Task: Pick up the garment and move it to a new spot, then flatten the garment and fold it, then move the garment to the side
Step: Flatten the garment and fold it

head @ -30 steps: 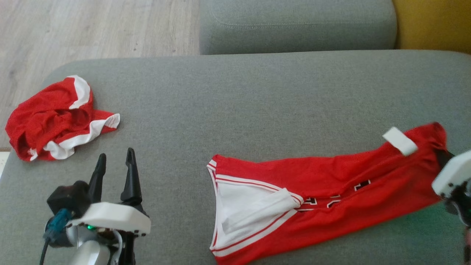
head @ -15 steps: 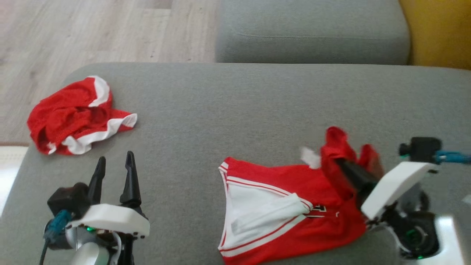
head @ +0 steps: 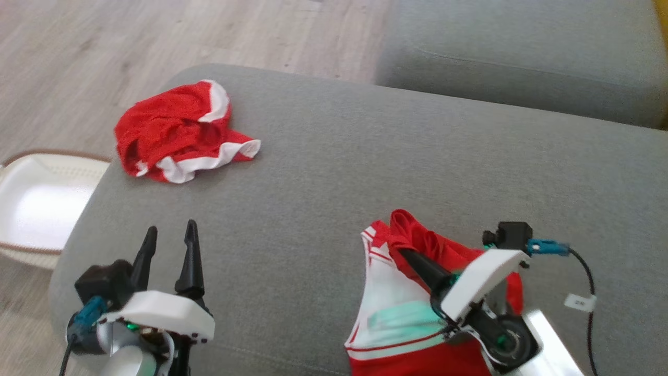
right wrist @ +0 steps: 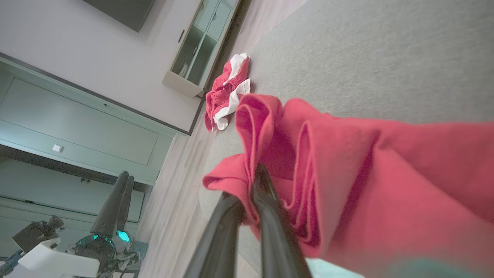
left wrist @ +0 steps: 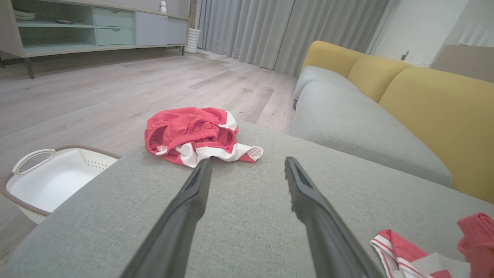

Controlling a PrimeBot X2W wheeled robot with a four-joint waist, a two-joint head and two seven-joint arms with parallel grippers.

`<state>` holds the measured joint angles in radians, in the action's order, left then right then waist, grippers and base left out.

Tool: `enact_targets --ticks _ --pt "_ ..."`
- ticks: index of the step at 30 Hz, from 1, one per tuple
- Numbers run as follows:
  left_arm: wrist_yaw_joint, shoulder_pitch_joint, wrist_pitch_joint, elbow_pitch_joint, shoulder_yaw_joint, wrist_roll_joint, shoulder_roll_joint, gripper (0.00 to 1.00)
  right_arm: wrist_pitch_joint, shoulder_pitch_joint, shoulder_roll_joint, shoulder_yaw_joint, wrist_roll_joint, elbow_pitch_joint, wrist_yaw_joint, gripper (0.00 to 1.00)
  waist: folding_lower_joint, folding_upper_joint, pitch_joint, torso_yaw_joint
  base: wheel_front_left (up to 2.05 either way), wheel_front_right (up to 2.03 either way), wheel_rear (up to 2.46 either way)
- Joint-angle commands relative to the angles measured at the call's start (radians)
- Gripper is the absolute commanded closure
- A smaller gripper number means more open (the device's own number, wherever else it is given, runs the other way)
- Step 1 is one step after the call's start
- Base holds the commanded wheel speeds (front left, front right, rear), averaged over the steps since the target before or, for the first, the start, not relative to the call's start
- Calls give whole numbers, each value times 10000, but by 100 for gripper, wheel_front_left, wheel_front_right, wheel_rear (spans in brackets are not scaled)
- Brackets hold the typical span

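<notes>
The garment (head: 389, 305) is a red jersey with white trim, lying at the near right of the grey couch seat (head: 334, 172). My right gripper (head: 406, 254) is shut on a bunched red edge of it, lifted and doubled over the white-trimmed end. In the right wrist view the garment (right wrist: 347, 173) drapes over my right gripper (right wrist: 247, 185), pinched between the dark fingers. My left gripper (head: 171, 230) stands open and holds nothing at the near left; the left wrist view shows my left gripper (left wrist: 247, 162) above bare cushion, with the garment (left wrist: 424, 256) at the lower right corner.
A second red and white garment (head: 175, 128) lies crumpled at the far left of the seat. A white laundry basket (head: 31, 203) stands on the wood floor left of the couch. Another grey seat cushion (head: 522, 62) and a yellow backrest (left wrist: 424, 104) lie beyond.
The head camera has shifted left and down. My right gripper has carried the jersey's right end up and leftward over the rest, doubling the stretched-out garment. The left gripper stays open.
</notes>
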<state>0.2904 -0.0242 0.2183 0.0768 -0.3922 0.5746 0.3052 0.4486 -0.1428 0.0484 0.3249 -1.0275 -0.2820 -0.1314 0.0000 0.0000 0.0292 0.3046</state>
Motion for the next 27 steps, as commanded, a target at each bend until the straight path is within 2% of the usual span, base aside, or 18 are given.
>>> enact_targets --ticks 1,9,10,12,18,23,25,27 --pt "-1 -616 12 -256 327 28 206 0 -178 -651 20 250 -91 233 7 100 0 0 -44 200 0 0 0" --pt "12 -659 -8 -242 323 61 252 0 -1090 -1610 19 1346 -739 -1981 7 100 0 0 -176 472 0 0 0" --pt "22 -661 -1 -244 336 69 255 0 -1173 -1700 19 1469 -779 -2236 7 70 0 0 -196 460 0 0 0" --pt "46 -655 17 -243 372 87 257 0 -1271 -1863 19 1753 -983 -2571 7 0 0 0 -235 403 0 0 0" --pt "84 -624 72 -210 405 116 231 0 -1761 -2200 19 2349 -2108 -2406 7 0 0 0 -223 45 0 0 0" --pt "134 -528 128 -198 459 151 206 0 -1993 -2381 50 2055 -2609 -1383 7 0 0 0 -129 -388 0 0 0" --pt "148 -478 154 -212 493 167 203 0 -2110 -2370 269 1682 -2675 -757 7 0 0 0 -106 -578 0 0 0" --pt "132 -454 192 -219 534 196 189 0 -2363 -2293 1035 1058 -2287 102 7 0 0 0 -91 -808 0 0 0"
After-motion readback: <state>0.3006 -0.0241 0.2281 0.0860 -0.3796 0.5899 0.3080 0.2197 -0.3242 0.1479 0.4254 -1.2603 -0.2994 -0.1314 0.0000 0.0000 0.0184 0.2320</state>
